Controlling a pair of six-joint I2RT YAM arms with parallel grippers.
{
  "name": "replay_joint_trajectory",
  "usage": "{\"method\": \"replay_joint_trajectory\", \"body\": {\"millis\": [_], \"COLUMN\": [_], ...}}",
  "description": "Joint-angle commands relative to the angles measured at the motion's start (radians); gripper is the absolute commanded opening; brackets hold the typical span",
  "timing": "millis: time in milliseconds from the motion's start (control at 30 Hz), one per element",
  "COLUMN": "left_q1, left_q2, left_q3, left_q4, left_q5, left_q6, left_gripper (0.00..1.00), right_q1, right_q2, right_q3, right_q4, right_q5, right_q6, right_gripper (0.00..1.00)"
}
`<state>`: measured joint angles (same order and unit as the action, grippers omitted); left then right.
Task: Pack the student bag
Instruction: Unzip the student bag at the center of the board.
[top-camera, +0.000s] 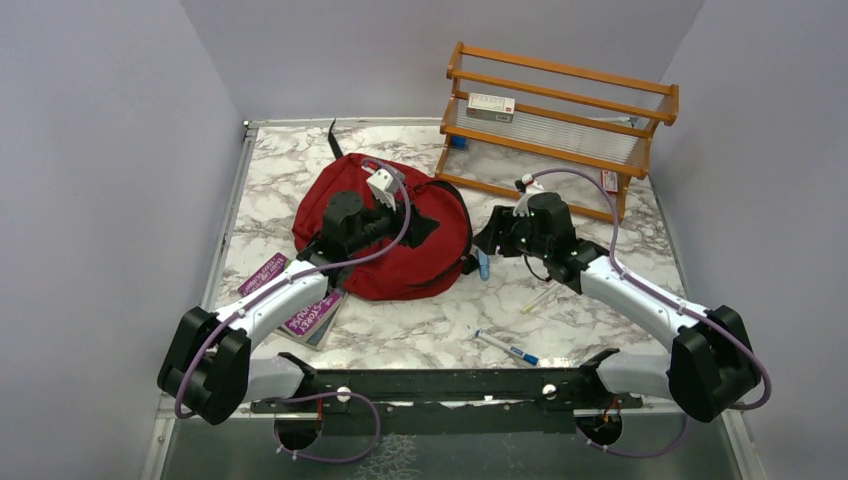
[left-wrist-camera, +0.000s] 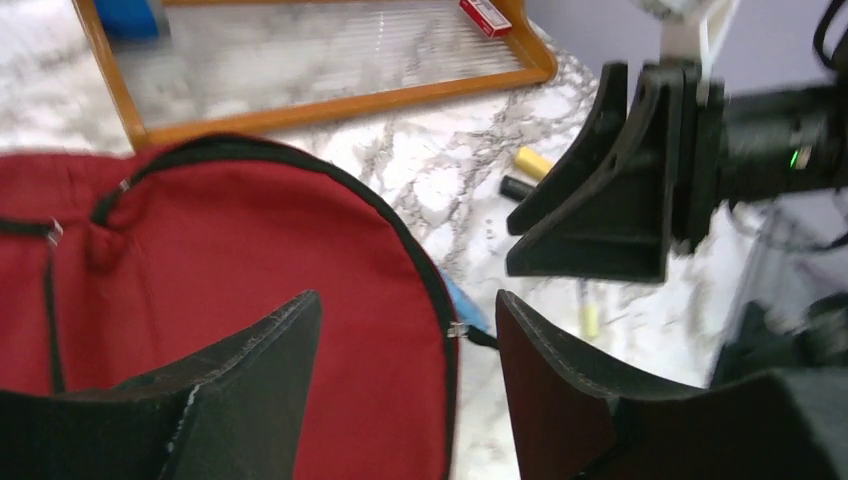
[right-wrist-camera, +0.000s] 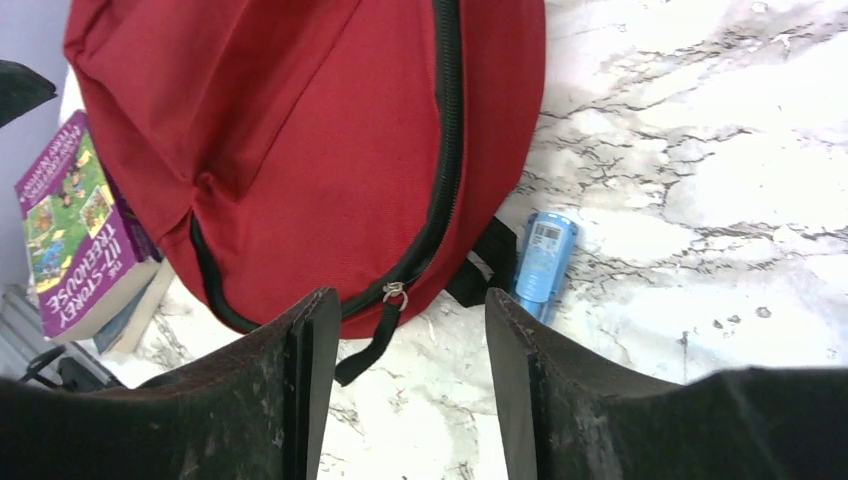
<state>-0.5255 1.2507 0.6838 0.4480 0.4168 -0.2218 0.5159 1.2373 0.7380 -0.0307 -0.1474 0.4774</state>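
we find the student bag (top-camera: 400, 275) centre-left in the top view, zip apparently closed. book (right-wrist-camera: 75, 240), pen (top-camera: 508, 349) and blue tube (right-wrist-camera: 545, 262) lie outside it. left gripper (left-wrist-camera: 405, 300) and right gripper (right-wrist-camera: 410, 300) released, empty. packing judged incomplete.

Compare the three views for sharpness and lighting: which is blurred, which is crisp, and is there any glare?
Left wrist view: soft throughout, with the student bag and wooden rack smeared. Right wrist view: crisp, with the zipper pull sharp and the book title readable. Top view: evenly lit, no harsh shadows or glare on the table.
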Motion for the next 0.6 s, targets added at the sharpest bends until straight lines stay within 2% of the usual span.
{"method": "replay_joint_trajectory", "body": {"millis": [0,67,267,333,433,500,567], "left_q1": [-0.006,-0.023,-0.104,-0.104,-0.103,-0.103,-0.087], "left_q2": [0.005,0.015,-0.009,-0.007,-0.017,-0.036,-0.051], "left_q3": [0.097,0.097,0.089,0.112,0.184,0.231,0.27], "left_q4": [-0.21,-0.22,-0.34,-0.392,-0.494,-0.573,-0.67], "left_q5": [-0.093,-0.07,-0.229,-0.236,-0.275,-0.357,-0.46], "left_q6": [-0.361,-0.428,-0.552,-0.563,-0.483,-0.448,-0.448], "left_gripper": [0.63,0.61,0.62,0.66,0.76,0.97,0.99], "right_q1": [0.003,0.003,0.002,0.001,0.002,0.002,0.002], "right_q2": [0.008,0.041,0.129,0.139,0.144,0.148,0.152], "right_q3": [0.049,0.073,0.117,0.116,0.118,0.121,0.122], "right_q4": [-0.034,-0.034,-0.032,-0.017,-0.002,0.0,0.0], "right_q5": [0.069,0.067,0.066,0.069,0.066,0.069,0.072], "right_q6": [0.035,0.043,0.074,0.086,0.09,0.089,0.089], "right_gripper": [0.63,0.64,0.65,0.65,0.65,0.65,0.65]}}
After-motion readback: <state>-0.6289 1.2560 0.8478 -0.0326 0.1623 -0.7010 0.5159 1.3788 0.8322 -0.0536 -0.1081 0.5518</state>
